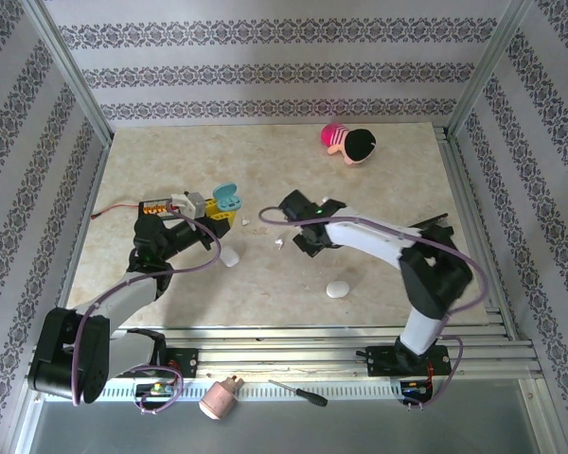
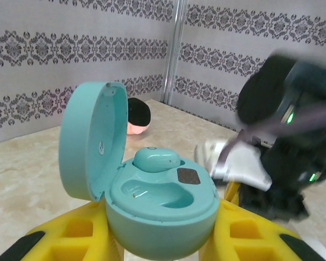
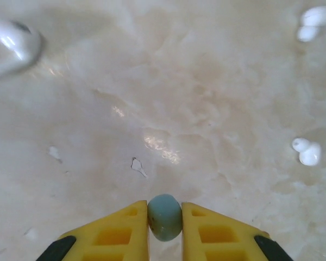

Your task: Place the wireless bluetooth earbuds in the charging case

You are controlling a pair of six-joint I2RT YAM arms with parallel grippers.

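Earbud of light blue plastic sits pinched in the right tool low over the table, while the left tool clamps the open teal charging case upright, lid swung back, so its empty socket faces up, likely to receive it.

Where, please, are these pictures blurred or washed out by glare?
Left wrist view: the teal case is sharp, the right arm beside it smeared. Right wrist view: glare patches on the table; the blue earbud is crisp, the white earbud at top left soft.
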